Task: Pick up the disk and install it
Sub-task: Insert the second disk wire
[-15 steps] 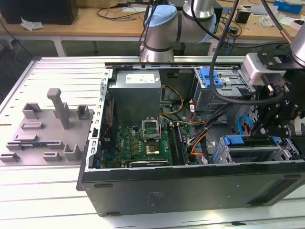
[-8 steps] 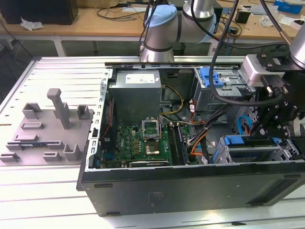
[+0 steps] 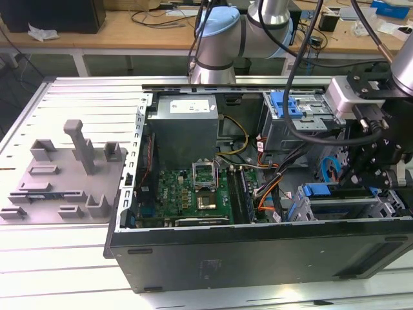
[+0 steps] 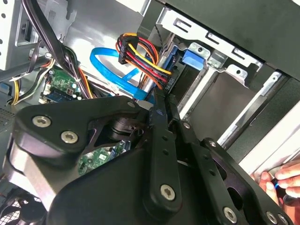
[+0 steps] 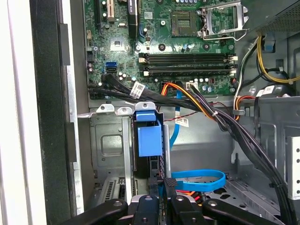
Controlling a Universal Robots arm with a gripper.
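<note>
The pincer [image 5: 164,190], jaws narrowed together, presses on the disk [image 5: 149,140] standing edge-on in its drive cage [image 5: 110,140] inside the computer case [image 3: 258,242], so seating looks nearly done, needing a straight, gentle final push.

The arm reaches in from the far side in the exterior view, its pale blue-capped joint [image 3: 219,32] sitting high at the back. The forearm runs across to the exterior view's right, where the wrist [image 3: 371,113] bends downward with a white camera block bolted alongside. Below it hangs the black end effector [image 3: 377,174], pointing down. In the second wrist view the end effector [image 4: 165,108] has its two black fingers pressed together, tips meeting. The first wrist view shows those fingertips [image 5: 168,183] closed up tight, linkage bars spread to either side. A person's fingers [image 4: 281,180] show at the edge of the second wrist view.
</note>
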